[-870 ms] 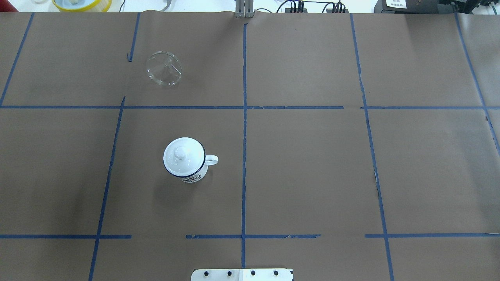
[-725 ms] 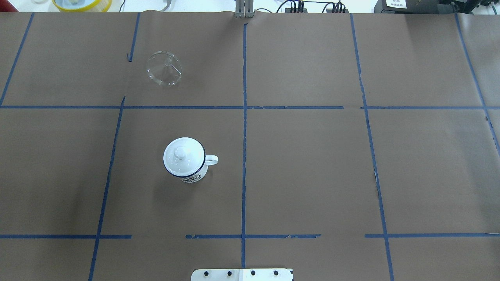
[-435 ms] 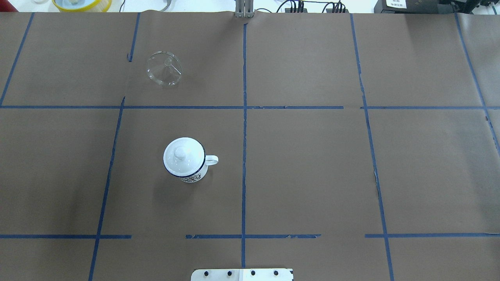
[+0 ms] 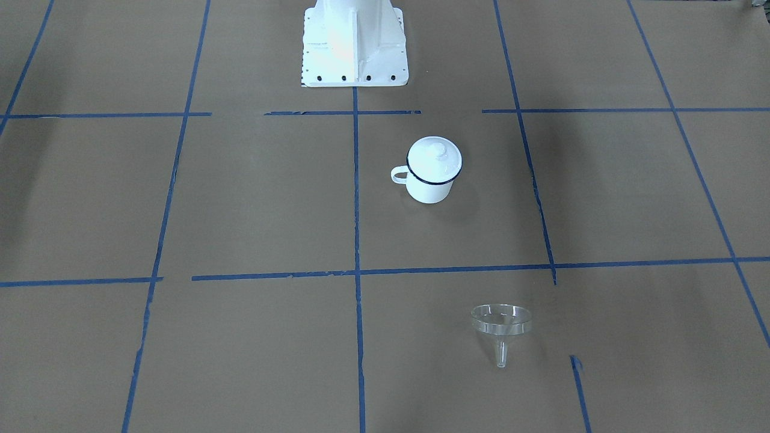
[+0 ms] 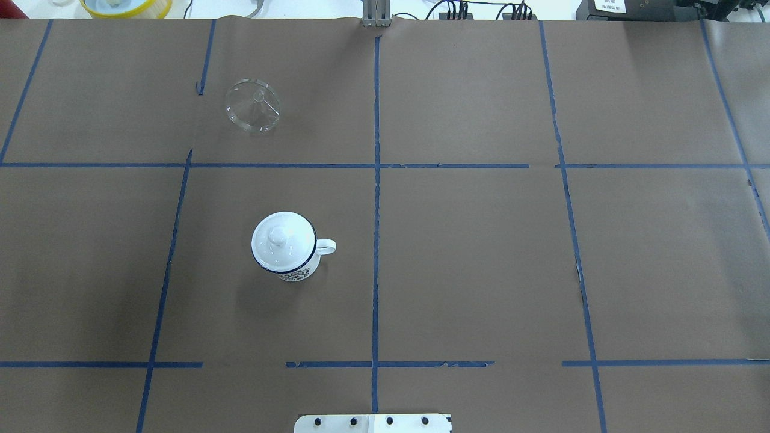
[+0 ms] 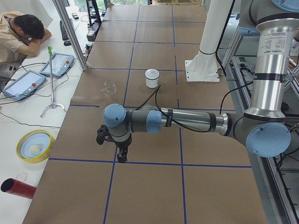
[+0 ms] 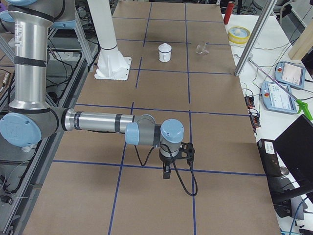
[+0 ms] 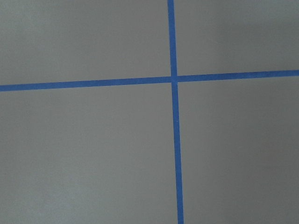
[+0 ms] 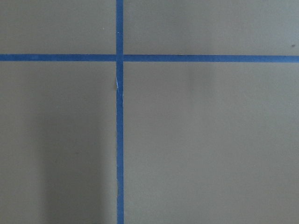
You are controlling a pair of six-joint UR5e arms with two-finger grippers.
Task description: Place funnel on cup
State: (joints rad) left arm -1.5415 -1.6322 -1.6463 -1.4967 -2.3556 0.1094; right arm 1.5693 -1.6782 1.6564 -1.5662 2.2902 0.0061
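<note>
The cup (image 5: pixel 296 274) is a white enamel mug with a dark blue rim. It stands left of the table's centre line with its handle toward the centre, and a round white lid (image 5: pixel 283 240) with a knob sits on it. It also shows in the front view (image 4: pixel 428 191). The clear funnel (image 5: pixel 252 106) lies on its side farther out on the same half, also in the front view (image 4: pixel 501 322). My left gripper (image 6: pixel 122 156) and right gripper (image 7: pixel 167 172) hang over bare table at opposite ends, far from both. They are both open.
The white robot base (image 4: pixel 354 42) stands at the table's near edge. Blue tape lines grid the brown paper. Off the table's far edge are a yellow-rimmed bowl (image 6: pixel 35 145), a red cylinder (image 6: pixel 16 188), teach pendants and a seated operator (image 6: pixel 18 32).
</note>
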